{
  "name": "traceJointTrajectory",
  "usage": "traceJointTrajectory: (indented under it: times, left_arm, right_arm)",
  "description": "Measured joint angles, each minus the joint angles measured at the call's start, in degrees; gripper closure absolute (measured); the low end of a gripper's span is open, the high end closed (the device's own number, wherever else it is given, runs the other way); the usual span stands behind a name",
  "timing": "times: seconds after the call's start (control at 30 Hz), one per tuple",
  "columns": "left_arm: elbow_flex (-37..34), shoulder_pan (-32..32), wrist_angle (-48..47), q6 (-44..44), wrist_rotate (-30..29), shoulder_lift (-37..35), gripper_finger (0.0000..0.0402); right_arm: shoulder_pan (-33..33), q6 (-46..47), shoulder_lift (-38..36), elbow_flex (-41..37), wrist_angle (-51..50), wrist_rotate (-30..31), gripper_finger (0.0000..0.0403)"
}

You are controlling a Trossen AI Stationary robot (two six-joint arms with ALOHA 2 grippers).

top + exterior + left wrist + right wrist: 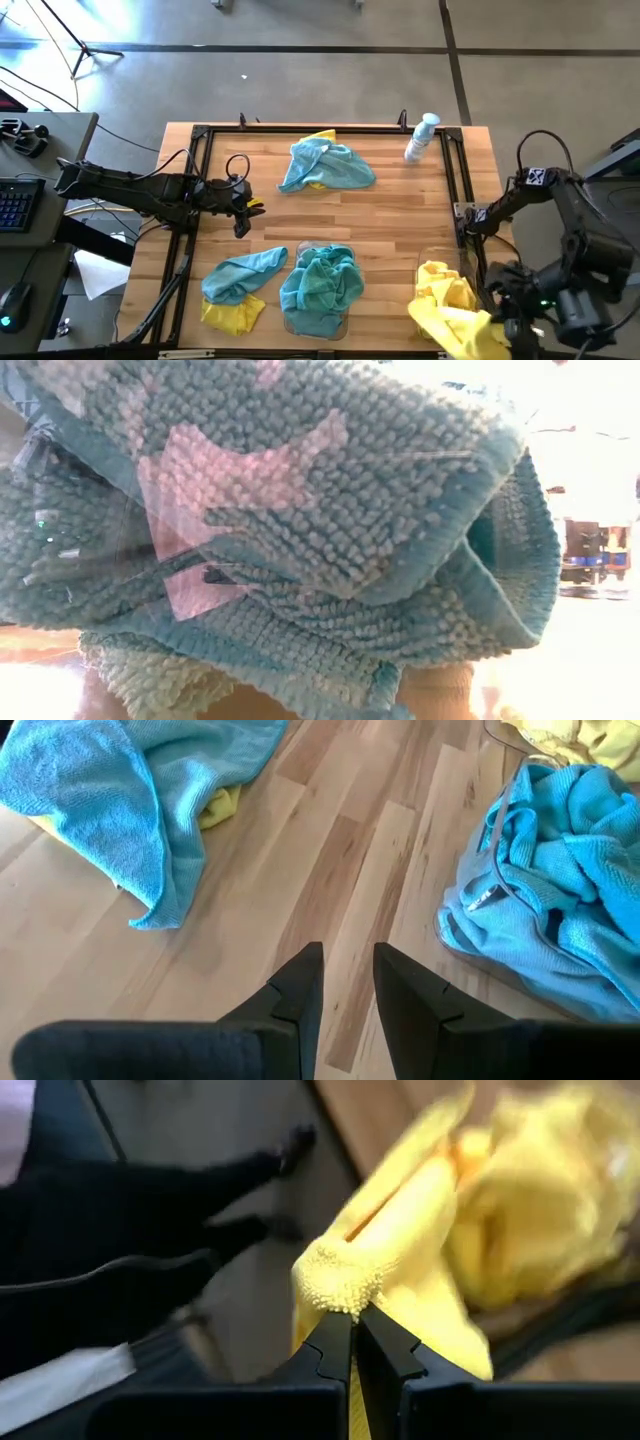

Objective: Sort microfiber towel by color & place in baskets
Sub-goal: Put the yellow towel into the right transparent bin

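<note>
From my remote station I see the left arm reaching in horizontally from the left edge of the wooden surface (390, 225), its left claw (243, 209) hovering over bare wood. In the left wrist view its two dark fingers (300, 990) stand slightly parted with nothing between them.

The right arm is folded back at the right front corner of the surface. Its right claw (355, 1325) is pressed together, pinching a fold of a yellow microfiber towel (400, 1240) (the towel hangs off the surface edge beside the right basket (438, 275)).

Towel positions:
- The centre basket (320, 290), at the front middle, holds a bunched teal towel (322, 282). The low view is filled by this cloth.
- A second teal towel (240, 275) lies on the surface at front left, resting partly on a yellow towel (232, 316).
- A third teal towel (330, 165) lies near the far edge, with a yellow corner (322, 136) showing from under it.

A white bottle (422, 138) stands at the far right corner.
</note>
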Motion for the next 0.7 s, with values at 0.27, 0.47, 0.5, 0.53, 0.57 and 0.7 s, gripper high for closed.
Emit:
traceJointTrajectory:
  times: [0.27, 0.47, 0.5, 0.53, 0.57, 0.7]
  left_arm:
    - [0.00, 0.00, 0.00, -1.47, 0.00, 0.00, 0.0324]
    - [0.00, 0.00, -0.01, -1.49, 0.00, 0.00, 0.0324]
    - [0.00, 0.00, 0.00, -1.48, 0.00, 0.00, 0.0324]
    - [0.00, 0.00, 0.00, -1.49, 0.00, 0.00, 0.0324]
    - [0.00, 0.00, -0.01, -1.49, 0.00, 0.00, 0.0324]
    - [0.00, 0.00, -0.01, -1.45, 0.00, 0.00, 0.0324]
  right_arm:
    - [-3.89, -10.26, -0.83, -18.51, -0.31, -3.37, 0.0403]
    - [-6.23, -11.22, -0.87, -33.05, 2.79, -2.86, 0.0403]
    - [-6.61, -12.14, -0.87, -35.22, 4.69, -2.83, 0.0403]
    - [-6.97, -13.58, -0.89, -37.36, 7.50, -2.80, 0.0403]
    - [-7.40, -15.14, -0.90, -39.35, 10.61, -2.80, 0.0403]
    - [-8.98, -21.01, -0.90, -47.85, 24.07, -2.92, 0.0403]
